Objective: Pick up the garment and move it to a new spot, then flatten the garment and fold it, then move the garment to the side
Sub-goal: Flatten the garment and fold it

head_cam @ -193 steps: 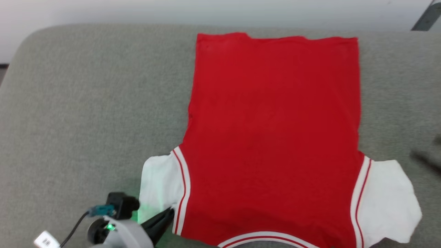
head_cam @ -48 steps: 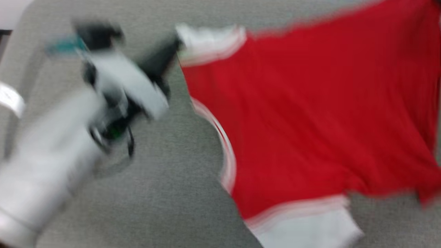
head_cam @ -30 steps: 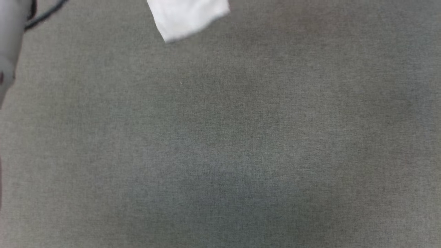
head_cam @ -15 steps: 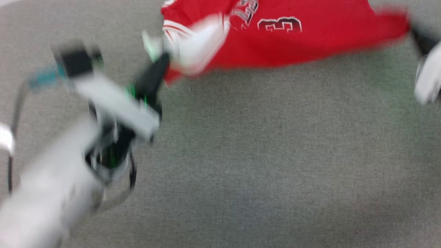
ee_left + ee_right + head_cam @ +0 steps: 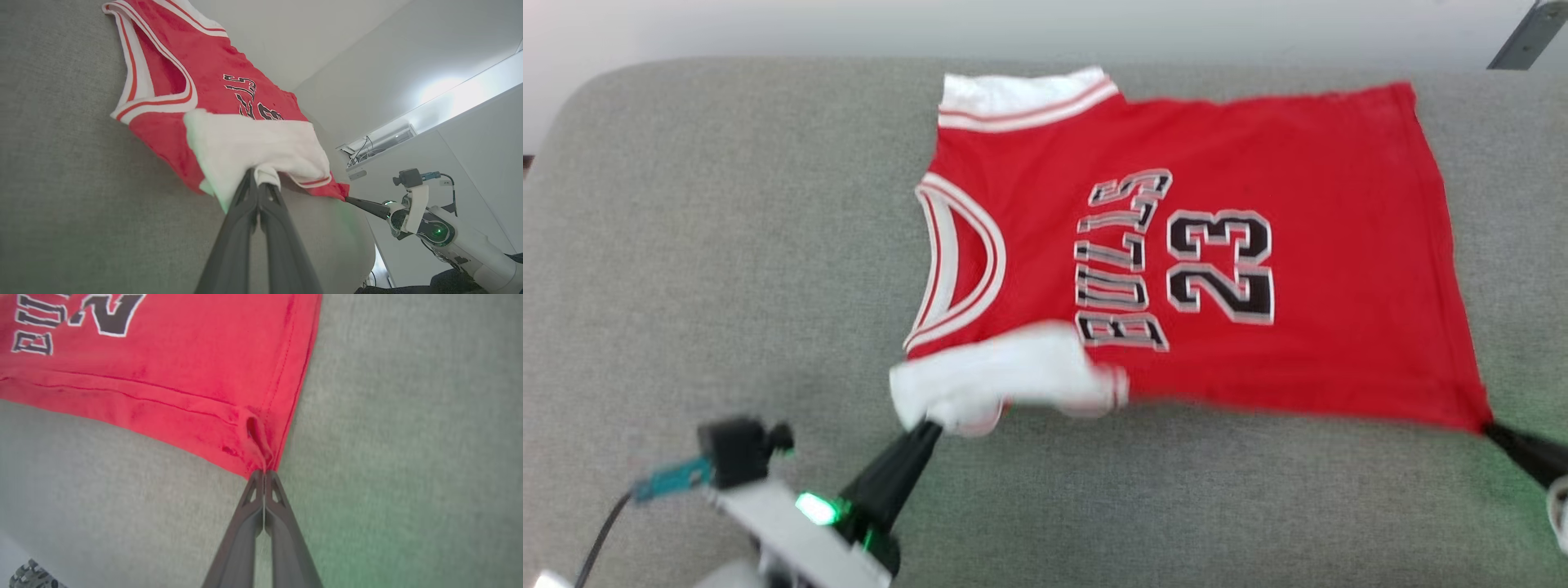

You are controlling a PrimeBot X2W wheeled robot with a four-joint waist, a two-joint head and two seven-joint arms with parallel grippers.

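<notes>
My left gripper (image 5: 929,427) (image 5: 256,176) comes in from the lower left of the head view. Its jaws are pressed together on a bunched fold of the white near sleeve (image 5: 1005,371) (image 5: 253,143) of the red Bulls jersey (image 5: 1323,245) (image 5: 171,57) (image 5: 184,367). My right gripper (image 5: 1490,426) (image 5: 264,472) (image 5: 347,199) comes in from the lower right, jaws likewise squeezed tight. They pinch the near hem corner (image 5: 1470,408) (image 5: 257,453), where the cloth puckers into a small fold at the tips.

The jersey lies front up on the grey fabric-covered worktop (image 5: 727,245). It sits right of the middle, toward the far edge. Its striped neckline (image 5: 956,253) points to my left and its hem to my right. The BULLS lettering (image 5: 1123,261) and the number 23 (image 5: 1218,265) read sideways from where I look. The far sleeve (image 5: 1013,94) lies flat near the back of the worktop.

The near edge is drawn fairly straight between my two grippers and is blurred in the head view. I cannot tell whether it is clear of the worktop. A green lamp (image 5: 817,508) glows on my left wrist.
</notes>
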